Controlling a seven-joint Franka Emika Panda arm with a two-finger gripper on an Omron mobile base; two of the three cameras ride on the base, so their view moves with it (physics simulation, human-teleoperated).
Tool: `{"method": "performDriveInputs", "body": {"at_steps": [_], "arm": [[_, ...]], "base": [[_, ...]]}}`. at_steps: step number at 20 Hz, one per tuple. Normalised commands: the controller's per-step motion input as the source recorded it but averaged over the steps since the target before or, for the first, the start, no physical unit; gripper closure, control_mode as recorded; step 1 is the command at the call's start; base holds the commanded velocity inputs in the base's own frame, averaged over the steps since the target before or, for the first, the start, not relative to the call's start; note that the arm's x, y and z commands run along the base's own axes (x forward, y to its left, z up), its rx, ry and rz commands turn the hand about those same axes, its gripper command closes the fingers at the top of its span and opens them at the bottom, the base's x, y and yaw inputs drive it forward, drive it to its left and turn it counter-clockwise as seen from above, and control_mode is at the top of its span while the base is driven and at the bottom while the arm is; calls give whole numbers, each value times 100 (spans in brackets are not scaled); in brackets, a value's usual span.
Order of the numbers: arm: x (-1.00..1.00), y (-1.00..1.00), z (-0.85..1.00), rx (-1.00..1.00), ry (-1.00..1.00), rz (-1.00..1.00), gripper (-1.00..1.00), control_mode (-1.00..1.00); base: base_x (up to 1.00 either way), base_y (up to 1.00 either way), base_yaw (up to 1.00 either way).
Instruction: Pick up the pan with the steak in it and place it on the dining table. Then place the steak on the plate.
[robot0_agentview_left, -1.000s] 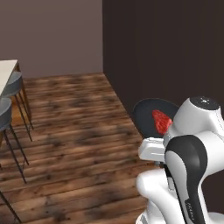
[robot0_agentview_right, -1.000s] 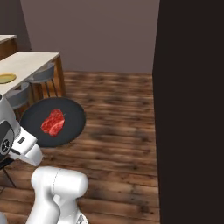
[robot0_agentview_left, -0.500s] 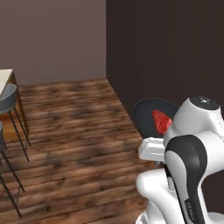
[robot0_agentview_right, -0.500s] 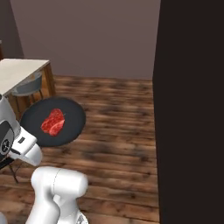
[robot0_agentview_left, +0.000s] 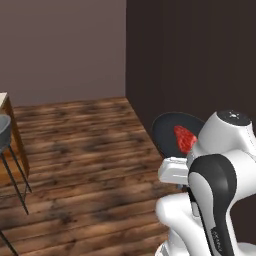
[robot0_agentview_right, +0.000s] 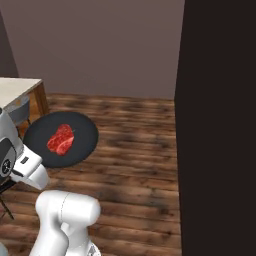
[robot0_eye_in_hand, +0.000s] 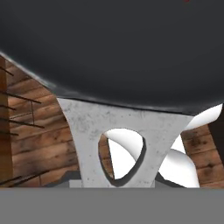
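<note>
One pan (robot0_agentview_right: 75, 145) carried aloft, with the end effector clamped on its handle (robot0_eye_in_hand: 120, 140), that grey metallic piece with a hole through it running down from the black rim in the hand view. End effector itself visible beside the pan's rim in both base views. Steak (robot0_agentview_right: 61, 139) lying inside the pan, slightly left of centre in the right base view; seen also as a red lump (robot0_agentview_left: 185, 139) on the dark disc (robot0_agentview_left: 170, 127) beside the arm's white shoulder in the left base view. Pan held level above the wooden floor (robot0_agentview_right: 135, 160). Corner of the beige counter (robot0_agentview_right: 17, 90) at the left edge, well apart from the pan, with a grey stool (robot0_agentview_left: 4, 131) beside it. Dark tall wall (robot0_agentview_right: 220, 125) to the right.
</note>
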Motion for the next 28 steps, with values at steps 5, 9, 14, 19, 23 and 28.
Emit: {"method": "performDriveInputs", "body": {"at_steps": [5, 9, 14, 19, 23, 28], "arm": [[0, 0, 0, 0, 0, 0, 100, 100], [0, 0, 0, 0, 0, 0, 100, 100], [0, 0, 0, 0, 0, 0, 100, 100], [0, 0, 0, 0, 0, 0, 100, 100], [0, 0, 0, 0, 0, 0, 100, 100], [0, 0, 0, 0, 0, 0, 100, 100]], "base": [[100, -21, 0], [100, -16, 0], [100, -5, 1], [54, 0, 29], [-2, 0, 50], [-2, 0, 50]]}}
